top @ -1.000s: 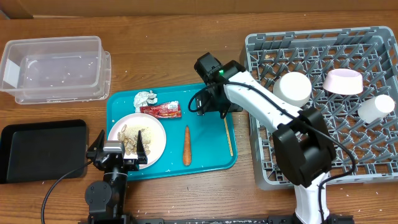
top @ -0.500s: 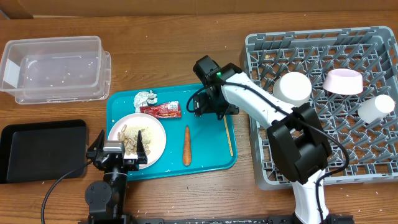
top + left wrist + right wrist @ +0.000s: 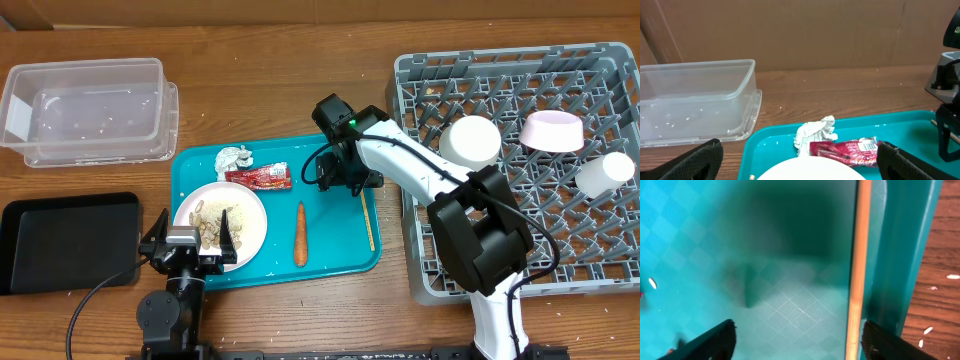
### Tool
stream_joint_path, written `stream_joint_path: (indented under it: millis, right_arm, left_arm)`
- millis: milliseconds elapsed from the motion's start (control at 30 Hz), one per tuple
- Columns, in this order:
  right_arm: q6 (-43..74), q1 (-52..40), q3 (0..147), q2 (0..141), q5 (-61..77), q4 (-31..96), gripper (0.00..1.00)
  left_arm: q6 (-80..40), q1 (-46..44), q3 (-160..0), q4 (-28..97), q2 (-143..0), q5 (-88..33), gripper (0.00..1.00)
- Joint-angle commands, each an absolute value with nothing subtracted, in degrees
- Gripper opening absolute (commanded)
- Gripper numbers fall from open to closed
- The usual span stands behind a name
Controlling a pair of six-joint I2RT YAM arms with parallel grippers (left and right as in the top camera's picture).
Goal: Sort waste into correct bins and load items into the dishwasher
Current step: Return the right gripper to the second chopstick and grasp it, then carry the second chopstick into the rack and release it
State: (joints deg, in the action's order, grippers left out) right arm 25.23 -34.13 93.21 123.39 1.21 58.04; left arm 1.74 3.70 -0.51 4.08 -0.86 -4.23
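Observation:
The pale plate [image 3: 245,222] with rice scraps [image 3: 212,228] lies on the teal tray [image 3: 330,255]. On the tray too are the crumpled tissue [image 3: 236,157], the red wrapper [image 3: 260,177], the carrot [image 3: 300,233] and the chopstick [image 3: 368,218]. My right gripper [image 3: 345,183] points down over the tray's right part. In the right wrist view it [image 3: 797,340] is open, with a chopstick [image 3: 859,270] just inside its right finger. My left gripper [image 3: 195,230] is open at the plate's near edge. Its view shows it [image 3: 800,162] open over the plate [image 3: 810,172], with the crumpled tissue [image 3: 815,134] and wrapper [image 3: 845,150] beyond.
The clear tub [image 3: 85,110] stands at the back left and the black tray [image 3: 65,240] at the front left. The grey dish rack [image 3: 520,230] on the right holds a white bowl [image 3: 470,142], a pink bowl [image 3: 551,130] and a white cup [image 3: 605,172].
My right gripper has lowered slightly over the tray's right side near the chopstick. The left arm and all objects have not moved.

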Motion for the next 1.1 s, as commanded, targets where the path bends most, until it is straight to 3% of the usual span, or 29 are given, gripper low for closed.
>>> stream_joint_path:
  millis: [0,100,500,567,667,767,833,1067]
  right_arm:
    - [25.17,-34.13,92.95,124.57,1.39,57.67,0.77]
    - [25.39,-34.13,92.95,125.05,1.39,57.63,0.73]
    - [25.32,-34.06,92.95,127.22,1.43,57.54,0.73]
    - [25.34,-34.09,92.95,127.26,1.61,58.00,0.64]
    - [25.39,-34.17,92.95,127.28,0.14,58.81,0.39]
    - [25.39,-34.17,92.95,127.31,-3.64,58.83,0.26]
    - [25.36,-34.17,92.99,127.31,-3.53,58.94,0.04]
    - [25.32,-33.76,97.76,125.73,2.42,63.46,0.04]
  left_arm:
    - [2.81,3.29,-0.27,4.16,-0.25,-4.05,1.00]
    - [2.81,3.29,-0.27,4.16,-0.25,-4.05,1.00]
    - [2.81,3.29,-0.27,4.16,-0.25,-4.05,1.00]
    - [2.81,3.29,-0.27,4.16,-0.25,-4.05,1.00]
    - [2.81,3.29,-0.27,4.16,-0.25,-4.05,1.00]
    - [2.81,3.29,-0.27,4.16,-0.25,-4.05,1.00]
    - [2.81,3.29,-0.27,4.16,-0.25,-4.05,1.00]
    - [2.81,3.29,-0.27,4.16,-0.25,-4.05,1.00]
